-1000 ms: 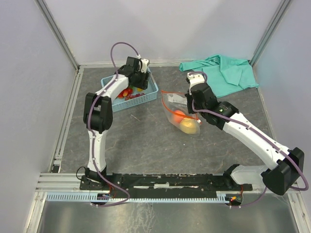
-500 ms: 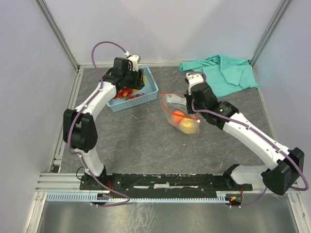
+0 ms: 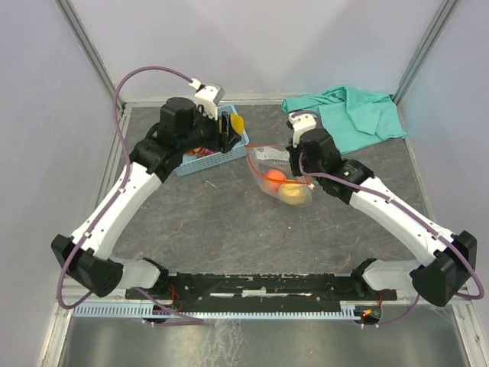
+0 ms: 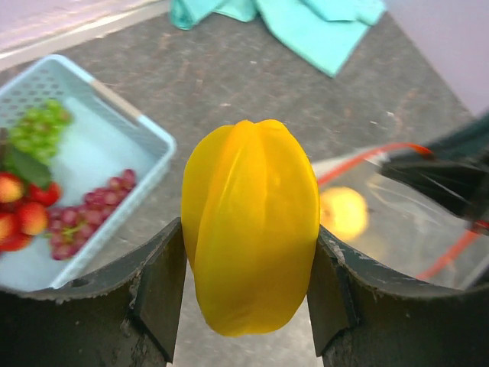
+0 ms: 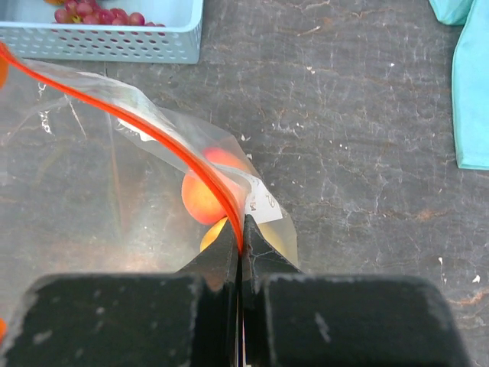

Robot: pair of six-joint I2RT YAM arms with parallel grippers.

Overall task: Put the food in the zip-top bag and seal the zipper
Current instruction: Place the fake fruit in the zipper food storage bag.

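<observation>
Pinching zipper, right gripper sits beside unreadable label.

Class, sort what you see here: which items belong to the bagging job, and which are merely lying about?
Job: yellow fruit, zip-top bag, zipper, peach, strawberries, purple grapes, green grapes.
Lying about: blue basket, teal cloth.

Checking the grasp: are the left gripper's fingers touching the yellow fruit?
Touching. In the left wrist view the left gripper has both fingers pressed against the yellow fruit.
</observation>
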